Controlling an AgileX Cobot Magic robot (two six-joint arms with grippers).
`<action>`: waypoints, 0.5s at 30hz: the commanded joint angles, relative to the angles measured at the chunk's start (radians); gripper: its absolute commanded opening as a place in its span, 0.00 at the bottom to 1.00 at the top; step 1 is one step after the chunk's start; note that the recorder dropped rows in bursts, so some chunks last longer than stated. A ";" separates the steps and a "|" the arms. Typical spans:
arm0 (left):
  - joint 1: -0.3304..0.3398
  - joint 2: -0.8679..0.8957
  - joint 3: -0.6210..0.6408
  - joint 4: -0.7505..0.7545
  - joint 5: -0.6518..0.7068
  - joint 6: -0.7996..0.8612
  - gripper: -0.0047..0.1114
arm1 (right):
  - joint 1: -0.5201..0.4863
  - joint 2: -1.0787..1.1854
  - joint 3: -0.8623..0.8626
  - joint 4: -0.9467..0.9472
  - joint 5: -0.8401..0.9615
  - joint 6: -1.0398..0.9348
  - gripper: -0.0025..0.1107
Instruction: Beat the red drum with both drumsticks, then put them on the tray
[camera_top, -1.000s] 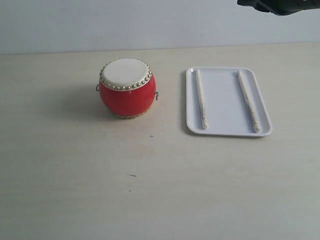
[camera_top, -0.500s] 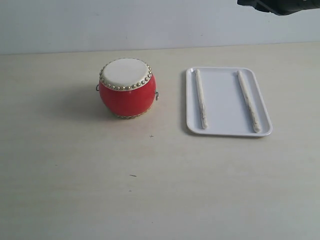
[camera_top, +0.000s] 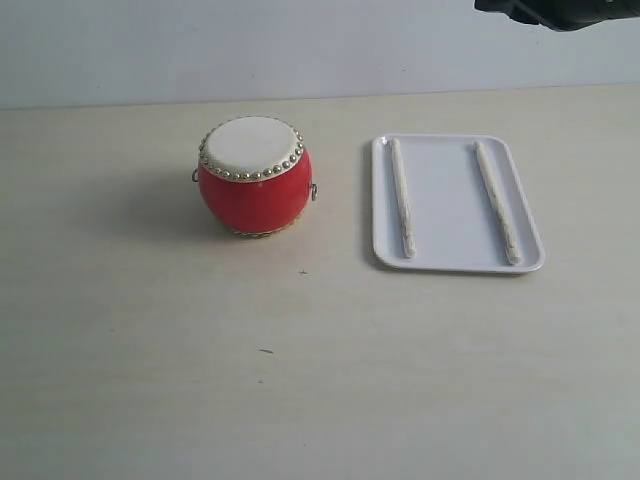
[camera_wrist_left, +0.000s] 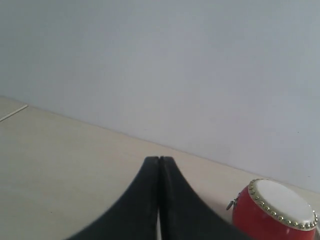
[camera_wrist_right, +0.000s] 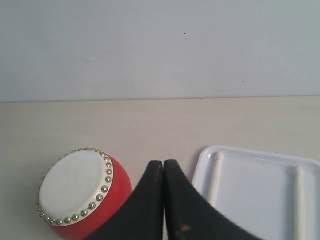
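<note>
Red drum (camera_top: 254, 175) stands on the bench (camera_top: 150, 350), near the tray (camera_top: 448, 200); both drumsticks (camera_top: 402, 197) lie inside, one along each long edge. Probably finished, or not begun: nothing shows whether the drum was beaten. Only the wrist views show left gripper (camera_wrist_left: 159, 160) and right gripper (camera_wrist_right: 163, 162) clenched, empty; only the exterior view shows whole sticks.

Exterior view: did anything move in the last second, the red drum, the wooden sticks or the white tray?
Nothing visibly changed. The small round red drum with the cream skin stands where it was, and both slim pale wooden drumsticks lie as before on the flat white plastic tray.
</note>
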 joint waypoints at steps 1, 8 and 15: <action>0.002 -0.005 0.023 0.015 -0.009 -0.013 0.04 | -0.003 -0.003 0.005 0.002 -0.011 -0.009 0.02; 0.034 -0.005 0.105 0.028 -0.017 -0.013 0.04 | -0.003 -0.003 0.005 0.002 -0.011 -0.009 0.02; 0.045 -0.005 0.142 0.021 0.017 -0.013 0.04 | -0.003 -0.003 0.005 0.002 -0.011 -0.009 0.02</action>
